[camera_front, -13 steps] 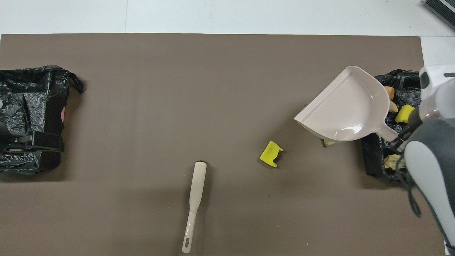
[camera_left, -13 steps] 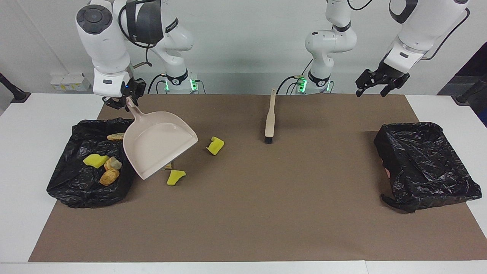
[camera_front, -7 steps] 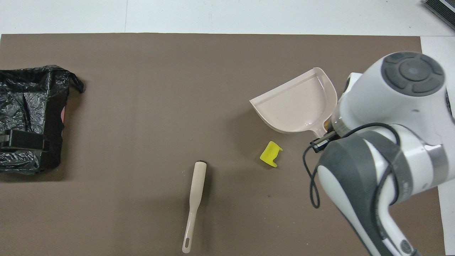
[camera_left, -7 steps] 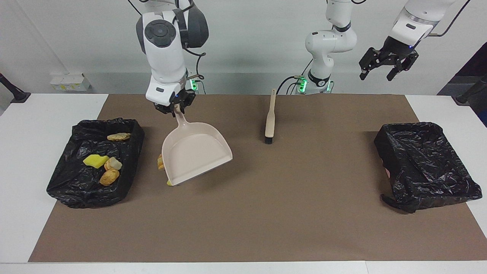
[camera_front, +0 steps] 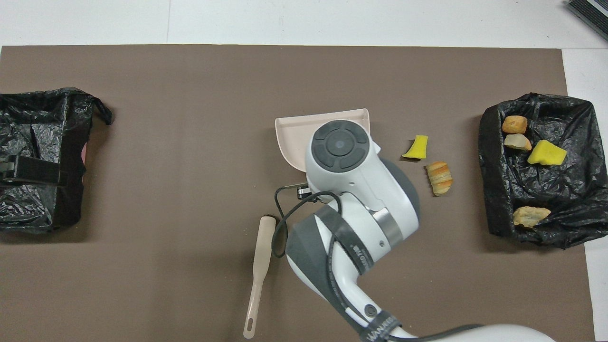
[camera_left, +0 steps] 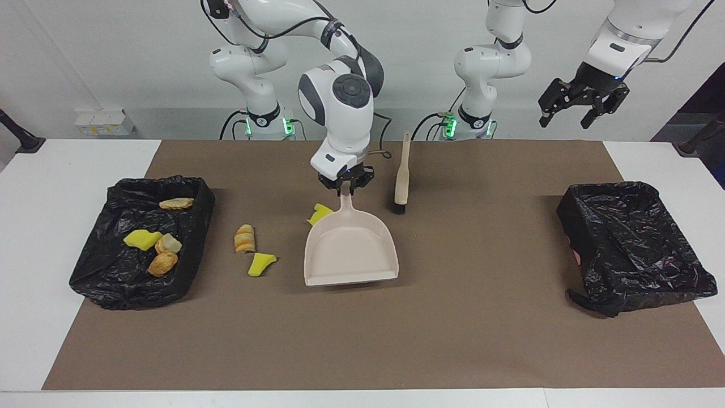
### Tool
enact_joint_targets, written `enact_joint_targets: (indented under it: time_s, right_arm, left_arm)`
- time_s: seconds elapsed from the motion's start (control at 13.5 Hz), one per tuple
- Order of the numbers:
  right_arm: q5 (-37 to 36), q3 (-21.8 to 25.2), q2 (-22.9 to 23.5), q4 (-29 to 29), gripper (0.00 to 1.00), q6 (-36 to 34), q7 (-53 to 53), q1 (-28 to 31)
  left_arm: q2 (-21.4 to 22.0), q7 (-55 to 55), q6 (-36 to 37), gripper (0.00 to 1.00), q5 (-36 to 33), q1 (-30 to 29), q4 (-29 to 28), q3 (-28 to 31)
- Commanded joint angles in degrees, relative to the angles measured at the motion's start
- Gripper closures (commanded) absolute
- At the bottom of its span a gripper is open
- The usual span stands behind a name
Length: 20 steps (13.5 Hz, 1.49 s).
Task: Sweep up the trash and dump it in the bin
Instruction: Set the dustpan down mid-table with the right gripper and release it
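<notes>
We are looking at a robotics lab, not a home. Two white robot arms (camera_left: 340,107) stand bolted at the edge of a white tabletop (camera_left: 51,187), green lights glowing at their bases (camera_left: 286,126), cables trailing from them. A plain brown mat (camera_left: 362,328) covers the work area, a bare pale wall (camera_left: 408,51) rises at the robots' end, and two bins lined with black bags (camera_left: 631,243) sit as staged props.

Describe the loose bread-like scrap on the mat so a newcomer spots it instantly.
Start at the black-lined bin holding trash, at the right arm's end of the brown mat. Beside it, toward the beige plastic dustpan, lies the tan ridged bread-like scrap; its neighbours are smooth yellow sponge chunks.
</notes>
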<state>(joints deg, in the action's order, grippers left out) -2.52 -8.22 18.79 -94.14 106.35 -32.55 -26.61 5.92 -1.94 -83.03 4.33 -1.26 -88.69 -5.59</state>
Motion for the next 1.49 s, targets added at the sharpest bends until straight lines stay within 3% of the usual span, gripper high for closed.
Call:
enact_joint_targets:
  time_s: [0.0,0.15,0.3,0.37,0.59,0.89,1.11,1.41]
  right_arm:
    - [0.1,0.7,10.2,9.9,1.0,2.6,-7.1,-3.8]
    - [0.2,0.4,11.0,9.9,1.0,4.5,-7.3,-3.7]
    - [0.7,0.5,10.8,9.9,0.46,4.7,-8.3,-3.7]
    - [0.0,0.5,10.7,9.9,0.0,4.9,-7.9,-3.5]
    - [0.9,0.9,7.4,10.2,0.0,4.9,-7.0,-1.0]
    - [1.1,0.9,0.8,10.0,0.0,2.1,4.1,5.0]
    - [0.7,1.0,-2.5,10.2,0.0,-3.3,20.4,11.5]
    - [0.0,1.3,-6.6,10.1,0.0,-6.1,37.3,20.9]
  left_arm:
    - [0.1,1.6,-0.6,0.0,-0.8,-0.2,0.1,0.0]
    - [0.3,1.2,0.2,0.0,-0.8,0.1,0.0,-0.1]
    - [1.2,1.7,-0.2,0.0,-0.8,-0.1,-1.2,-0.1]
    - [1.2,1.9,-0.5,0.0,-0.8,-0.5,-1.2,-0.1]
    - [1.2,2.1,-0.4,0.0,-0.9,-0.8,-1.4,0.0]
    - [1.3,1.9,-1.2,0.0,-1.0,-0.5,-1.8,0.0]
    - [0.7,1.3,-3.2,0.0,-1.0,-0.2,-1.8,0.0]
    - [-1.6,-0.8,-12.0,0.0,-0.8,0.1,-1.7,-0.2]
